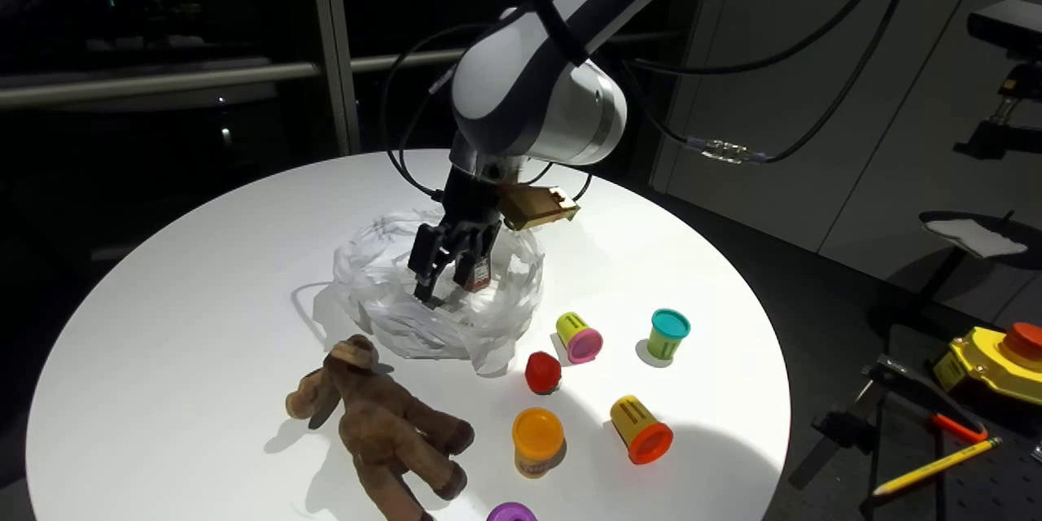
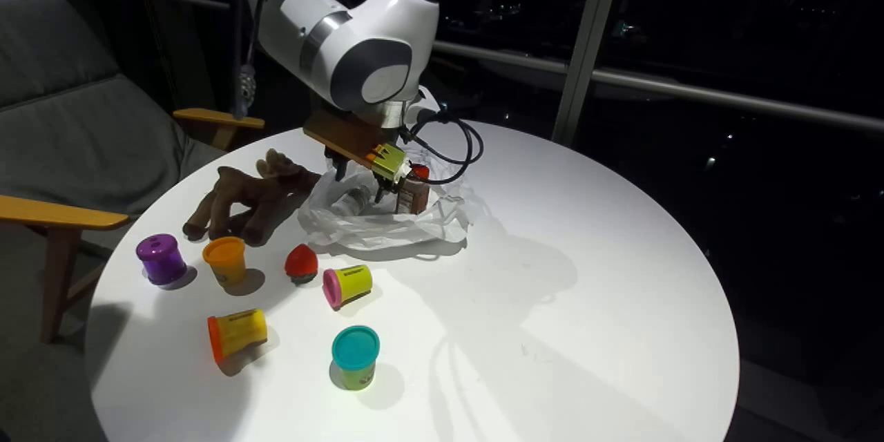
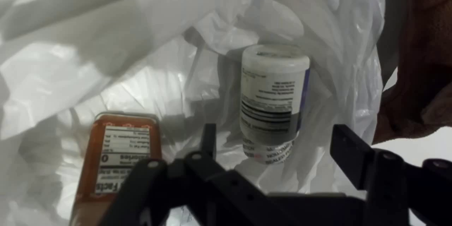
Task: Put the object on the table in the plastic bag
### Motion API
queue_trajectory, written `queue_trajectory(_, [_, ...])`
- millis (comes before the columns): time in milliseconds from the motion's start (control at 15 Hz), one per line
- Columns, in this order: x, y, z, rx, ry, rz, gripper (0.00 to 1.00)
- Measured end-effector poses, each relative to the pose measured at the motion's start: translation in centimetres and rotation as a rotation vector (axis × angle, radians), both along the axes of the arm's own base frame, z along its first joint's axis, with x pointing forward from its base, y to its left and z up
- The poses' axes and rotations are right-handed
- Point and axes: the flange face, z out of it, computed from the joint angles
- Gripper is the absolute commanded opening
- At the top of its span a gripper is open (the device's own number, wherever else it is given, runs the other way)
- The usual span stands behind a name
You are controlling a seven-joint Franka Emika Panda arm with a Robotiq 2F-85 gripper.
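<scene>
White bottle (image 3: 272, 93) inside the plastic bag (image 1: 488, 335), lying on its side among the crumpled folds. Gripper (image 3: 278, 148) over the bag's mouth; how deep it reaches, cannot tell. Jaws spread, one to either side of the white bottle in the wrist view, a gap showing at each. Sharing the bag: a red-brown flask (image 2: 412, 199), red top uppermost in an exterior view, printed label showing in the wrist view. Bag sits slumped on a round white table (image 1: 203, 277), mouth up. Just beside it, a brown stuffed animal (image 1: 383, 423) on its side, legs stretched out. Near the bag, a red strawberry (image 2: 302, 262) and a yellow tub with a pink lid (image 2: 351, 284), the tub tipped over. Farther out: a teal-lidded tub (image 1: 667, 335), upright; a yellow tub with a red-orange lid (image 1: 637, 426), on its side; an orange tub (image 1: 537, 440) and a purple tub (image 2: 161, 260), both upright. Off the table, in an exterior view, a gray chair (image 2: 83, 114); also off it, a yellow pencil (image 1: 936, 466) and a red-topped yellow button box (image 1: 989, 366).
</scene>
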Motion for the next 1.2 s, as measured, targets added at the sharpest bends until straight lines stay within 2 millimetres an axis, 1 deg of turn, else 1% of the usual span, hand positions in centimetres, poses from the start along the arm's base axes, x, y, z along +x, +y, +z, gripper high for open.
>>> queue_trajectory(200, [0.6,0.0,2.2,0.000,-0.025,-0.008,1.00])
queue_trajectory(333, [0.4,-0.4,4.2,-0.005,0.006,-0.032,1.00])
queue_trajectory(533, [-1.0,-1.9,7.2,-0.019,0.097,-0.091,1.00])
queue_trajectory(667, [-2.6,-3.2,8.5,-0.021,0.157,-0.138,1.00])
queue_trajectory(800, [-4.3,-4.7,9.1,-0.020,0.215,-0.177,1.00])
queue_trajectory(933, [-6.0,-6.1,9.2,-0.019,0.262,-0.216,1.00])
queue_trajectory(1067, [-7.3,-7.0,8.8,-0.018,0.297,-0.254,1.00])
queue_trajectory(1200, [-8.3,-7.6,7.8,-0.017,0.325,-0.282,1.00])
